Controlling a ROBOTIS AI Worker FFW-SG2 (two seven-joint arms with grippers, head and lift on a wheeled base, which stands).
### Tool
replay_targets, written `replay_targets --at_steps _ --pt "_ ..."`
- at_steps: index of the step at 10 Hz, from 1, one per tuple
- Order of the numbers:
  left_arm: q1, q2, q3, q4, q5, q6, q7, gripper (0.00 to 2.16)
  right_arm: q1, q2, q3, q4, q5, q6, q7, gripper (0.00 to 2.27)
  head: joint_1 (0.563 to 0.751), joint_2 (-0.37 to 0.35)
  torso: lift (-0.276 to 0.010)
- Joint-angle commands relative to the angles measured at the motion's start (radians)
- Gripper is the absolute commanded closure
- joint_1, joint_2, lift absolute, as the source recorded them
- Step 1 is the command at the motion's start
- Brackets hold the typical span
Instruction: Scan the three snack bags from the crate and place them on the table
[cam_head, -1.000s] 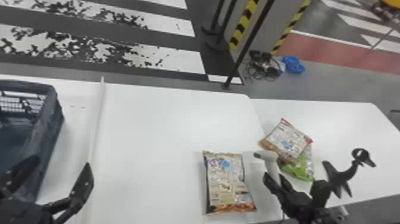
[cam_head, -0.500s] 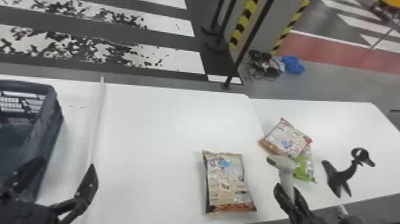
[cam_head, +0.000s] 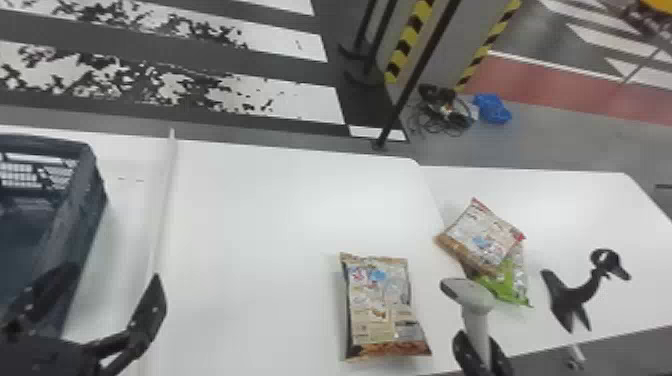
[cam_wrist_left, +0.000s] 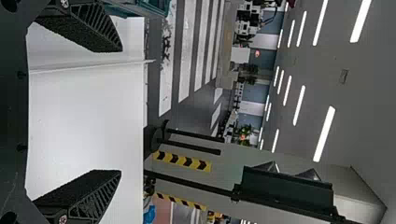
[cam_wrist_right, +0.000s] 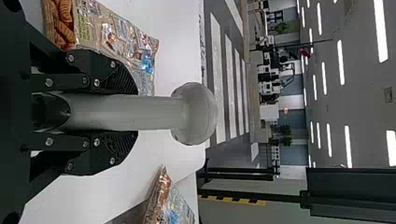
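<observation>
The white table (cam_head: 270, 210) takes up the middle, with a second white table (cam_head: 590, 200) adjoining on the right. At the far left stands the dark crate (cam_head: 90, 200), its left part cut off by the head view's edge. The left arm comes in from the bottom left corner, and its gripper, the left gripper (cam_head: 116, 276), points forward with fingers spread wide, one in front of the crate and one by the white strip (cam_head: 165, 210). The right gripper (cam_head: 477, 342) rises at the bottom edge, which crops most of it, its fingers narrowed on the handle of a grey scanner (cam_head: 477, 300), head up. One snack bag (cam_head: 382, 307) lies flat on the first table, left of the scanner; in the right wrist view a finger covers part of it. On the second table a red-cornered bag (cam_head: 482, 237) partly hides a green bag (cam_head: 507, 280) beneath. A black curved stand (cam_head: 575, 297) is right of them.
</observation>
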Motion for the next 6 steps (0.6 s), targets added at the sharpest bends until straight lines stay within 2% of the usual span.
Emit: replay_targets --at_steps 1,6 --pt "-0.008 -0.003 0.001 0.009 0.000 0.000 0.001 0.06 0.026 0.000 0.012 0.000 -0.009 -0.040 0.001 2.11 0.695 -0.350 -0.037" --pt "-0.015 -0.002 -0.002 0.016 0.000 0.006 0.001 0.06 0.052 0.006 0.035 -0.016 -0.042 -0.062 0.018 2.11 0.695 -0.350 -0.037"
